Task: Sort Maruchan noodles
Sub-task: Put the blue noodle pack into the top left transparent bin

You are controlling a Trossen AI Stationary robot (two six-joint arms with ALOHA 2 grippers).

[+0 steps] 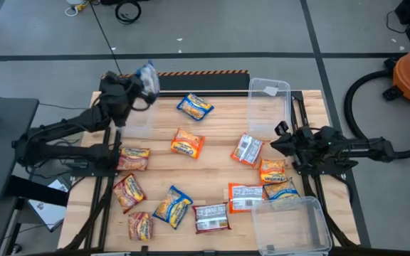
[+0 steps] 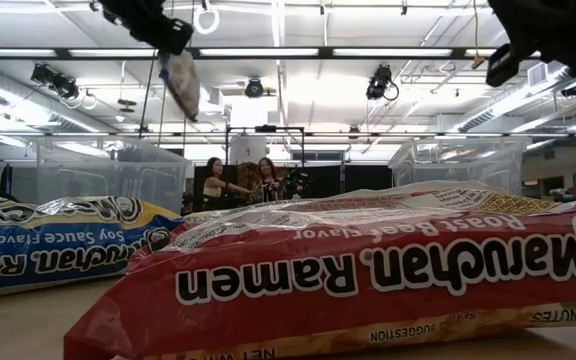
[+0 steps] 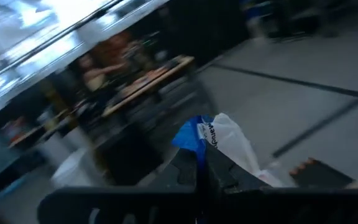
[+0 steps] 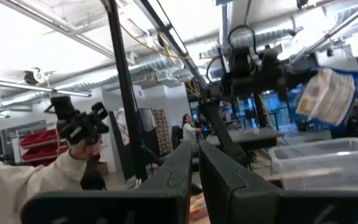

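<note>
My left gripper [image 1: 139, 91] is raised over the table's far left corner, shut on a blue-and-white Maruchan noodle packet [image 1: 149, 77]. The packet also shows in the low view [image 2: 181, 85] and the right wrist view [image 4: 328, 93]. Several more packets lie flat on the wooden table, among them a blue-and-yellow one [image 1: 195, 107], an orange one [image 1: 188, 143] and a white-backed one [image 1: 247, 149]. My right gripper [image 1: 280, 139] waits at the table's right side, raised, shut and with nothing in it [image 4: 194, 168]. My left gripper pinches one end of the packet [image 3: 205, 157] between its two fingers. The fingers reach out about level toward the table's far edge. The packet is lifted clear of the table; its free end [image 3: 229, 134] sticks out past the fingertips and droops, as the low view shows.
A clear bin [image 1: 269, 105] stands at the far right and another [image 1: 294, 226] at the near right corner. A third clear bin [image 1: 137, 117] sits below my left gripper. A red packet [image 2: 368, 280] and a blue one [image 2: 58, 250] lie close to the low camera. People stand beyond the table.
</note>
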